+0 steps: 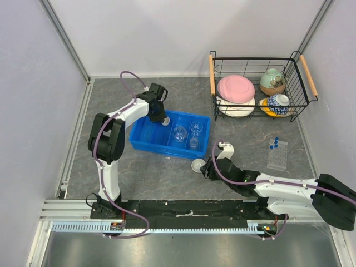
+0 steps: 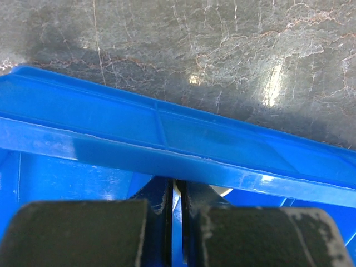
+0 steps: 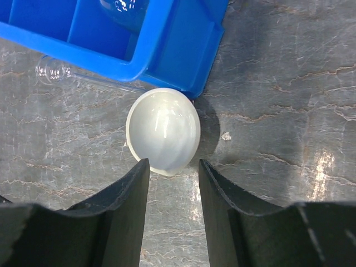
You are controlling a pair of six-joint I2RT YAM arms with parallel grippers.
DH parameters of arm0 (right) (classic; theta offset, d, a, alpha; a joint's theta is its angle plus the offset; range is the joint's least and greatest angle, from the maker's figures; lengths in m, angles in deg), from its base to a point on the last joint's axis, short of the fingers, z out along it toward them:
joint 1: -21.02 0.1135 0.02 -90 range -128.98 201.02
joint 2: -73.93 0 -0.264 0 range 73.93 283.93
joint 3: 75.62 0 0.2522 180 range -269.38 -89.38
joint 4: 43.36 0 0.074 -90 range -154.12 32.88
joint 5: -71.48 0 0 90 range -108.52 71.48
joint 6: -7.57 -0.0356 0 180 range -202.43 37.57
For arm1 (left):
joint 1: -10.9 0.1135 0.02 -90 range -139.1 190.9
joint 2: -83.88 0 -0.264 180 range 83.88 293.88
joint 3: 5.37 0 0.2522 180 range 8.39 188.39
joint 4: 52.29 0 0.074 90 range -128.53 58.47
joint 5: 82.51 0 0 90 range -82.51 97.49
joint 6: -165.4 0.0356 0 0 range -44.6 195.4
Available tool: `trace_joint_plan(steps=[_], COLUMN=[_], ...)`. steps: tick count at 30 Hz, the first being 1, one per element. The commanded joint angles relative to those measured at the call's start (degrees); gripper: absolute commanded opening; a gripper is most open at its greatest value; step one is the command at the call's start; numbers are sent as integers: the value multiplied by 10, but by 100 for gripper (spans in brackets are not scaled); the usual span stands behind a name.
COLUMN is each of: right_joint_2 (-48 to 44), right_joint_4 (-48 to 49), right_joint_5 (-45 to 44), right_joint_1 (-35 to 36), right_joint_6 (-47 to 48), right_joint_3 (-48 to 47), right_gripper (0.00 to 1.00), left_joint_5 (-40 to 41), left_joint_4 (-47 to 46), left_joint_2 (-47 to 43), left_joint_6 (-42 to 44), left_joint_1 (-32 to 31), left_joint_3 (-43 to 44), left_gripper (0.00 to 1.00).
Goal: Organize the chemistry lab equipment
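Observation:
A blue bin holds clear glass beakers and a flask. My left gripper hangs inside the bin's far rim. In the left wrist view the left gripper is shut on the thin rim of a small white dish, behind the bin wall. A second small white dish lies on the table at the bin's near right corner. My right gripper is open, its fingertips just short of the dish on either side; it also shows in the top view. A clear rack with blue-capped tubes sits at the right.
A clear tube lies on the table along the bin's near wall. A black wire basket at the back right holds a pink plate and patterned bowls. Walls enclose the table on three sides.

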Motion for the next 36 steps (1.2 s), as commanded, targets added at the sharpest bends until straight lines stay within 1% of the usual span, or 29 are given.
trace_joint_plan(steps=[1,4,7,8,10,11,13,14,16,17,19,20,21,25,26,28,29,36], right_joint_2=[-10,5,28,33,44,47,58,62,78,84,101,106,114,131,131,134,132,101], right_joint_4=[4,12,25,31,41,49,58,68,79,89,101,111,117,131,131,130,125,84], right_joint_5=[-30,-33,-35,-37,-42,-45,-48,-50,-51,-50,-48,-48,-46,-49,-49,-50,-50,-54], right_joint_1=[4,2,2,3,2,3,1,1,1,1,0,0,-1,0,-1,0,0,0], right_joint_6=[-1,-2,-1,-1,-1,-1,-2,-2,-2,-3,-7,-9,-12,-17,-18,-17,-17,-9], right_joint_3=[7,4,-1,-2,0,0,0,0,0,0,-1,0,2,1,1,-2,-6,-13], right_gripper=[48,48,48,47,47,46,45,45,45,44,44,42,41,30,22,11,1,0], left_joint_5=[1,0,-1,0,0,-2,-2,-5,-7,-10,-12,-10,-9,-14,-14,-18,-21,-22], left_joint_4=[-28,-30,-32,-33,-35,-34,-33,-33,-33,-34,-35,-35,-35,-36,-35,-35,-34,-17], left_joint_2=[17,22,24,24,24,23,23,22,19,18,10,7,2,-12,-15,-23,-27,-55], left_joint_6=[17,15,14,15,15,17,17,15,15,14,14,14,12,9,8,7,5,4], left_joint_1=[12,14,15,15,15,16,17,16,16,16,16,16,16,16,16,15,16,14], left_joint_3=[36,40,40,39,40,40,40,40,37,34,29,27,23,14,13,6,4,-6], left_gripper=[2,2,15,23,29,34,39,45,50,61,66,76,80,83,84,84,84,85])
